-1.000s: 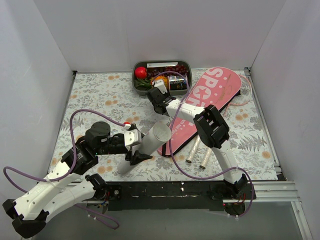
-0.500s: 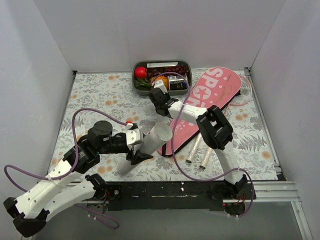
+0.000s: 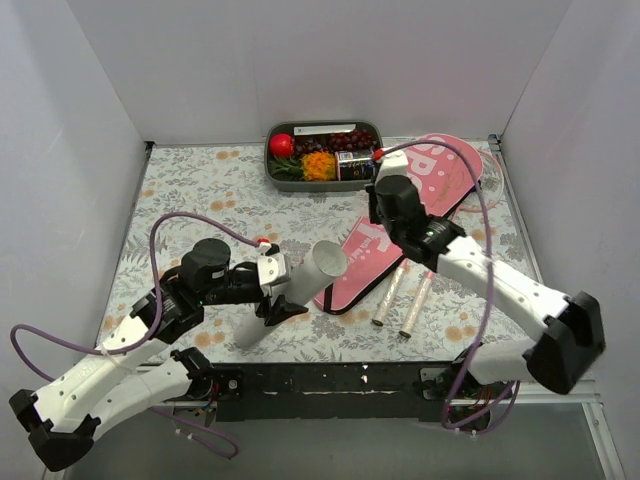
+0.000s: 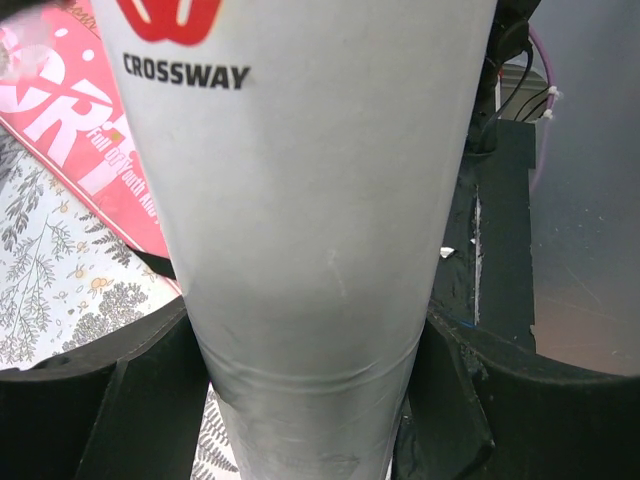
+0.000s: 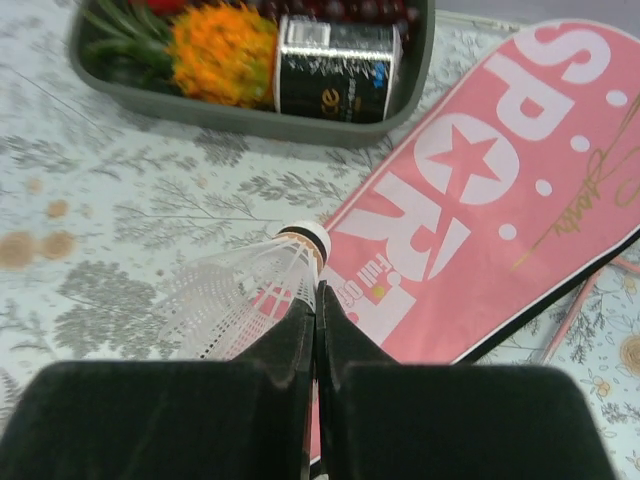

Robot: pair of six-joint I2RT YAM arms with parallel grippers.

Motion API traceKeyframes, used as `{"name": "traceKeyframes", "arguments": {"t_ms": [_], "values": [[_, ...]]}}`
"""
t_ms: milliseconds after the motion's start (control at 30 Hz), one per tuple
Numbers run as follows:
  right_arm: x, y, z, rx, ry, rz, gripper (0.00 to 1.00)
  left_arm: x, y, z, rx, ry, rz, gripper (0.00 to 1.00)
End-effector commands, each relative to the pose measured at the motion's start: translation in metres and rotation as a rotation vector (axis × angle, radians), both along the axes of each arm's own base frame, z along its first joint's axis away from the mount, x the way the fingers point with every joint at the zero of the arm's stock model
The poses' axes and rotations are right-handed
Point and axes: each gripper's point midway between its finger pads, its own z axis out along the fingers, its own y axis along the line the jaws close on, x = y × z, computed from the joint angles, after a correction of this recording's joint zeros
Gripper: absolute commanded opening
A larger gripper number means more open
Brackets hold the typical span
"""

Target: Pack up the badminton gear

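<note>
**Tube in the left gripper, bag flat on the table**

The white tube [image 3: 310, 275] leans up off the flowered table [image 3: 190, 190], open end uppermost; the left gripper [image 3: 277, 293] is clamped round its middle. Just beside that open end lies the pink bag [image 3: 362, 262]; two rackets [image 3: 390, 293] show their handles at its near end. The right gripper [image 5: 318, 310] hangs over the bag, fingers pressed together; a shuttlecock [image 5: 250, 290] sits at their tips, pinched or not I cannot tell. The food tray [image 3: 272, 165] stands at the far edge.
</note>
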Motion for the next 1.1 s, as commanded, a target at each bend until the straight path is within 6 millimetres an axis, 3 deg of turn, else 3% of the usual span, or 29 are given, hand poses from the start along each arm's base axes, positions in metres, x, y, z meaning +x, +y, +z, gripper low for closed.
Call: {"name": "traceKeyframes", "arguments": {"t_ms": [0, 33, 133, 400, 567, 933, 1067], "values": [[-0.035, 0.003, 0.040, 0.162, -0.013, 0.176, 0.01, 0.010, -0.004, 0.022, -0.049, -0.068, 0.026, 0.00], [-0.045, -0.002, 0.058, 0.192, -0.042, 0.203, 0.01, 0.014, -0.004, 0.020, -0.041, -0.078, 0.037, 0.00], [-0.065, -0.005, 0.082, 0.261, -0.059, 0.303, 0.01, 0.022, -0.006, 0.013, -0.012, -0.077, 0.059, 0.00], [-0.116, 0.007, 0.133, 0.383, -0.102, 0.586, 0.01, 0.042, -0.007, -0.001, 0.048, -0.073, 0.131, 0.00], [-0.135, 0.016, 0.163, 0.428, -0.112, 0.705, 0.01, 0.049, -0.003, -0.007, 0.078, -0.077, 0.172, 0.00], [-0.163, 0.026, 0.200, 0.491, -0.090, 0.858, 0.01, 0.052, 0.012, -0.023, 0.150, -0.088, 0.217, 0.00], [-0.170, 0.033, 0.194, 0.485, -0.017, 0.915, 0.01, 0.053, 0.016, -0.024, 0.156, -0.102, 0.235, 0.00]]}}
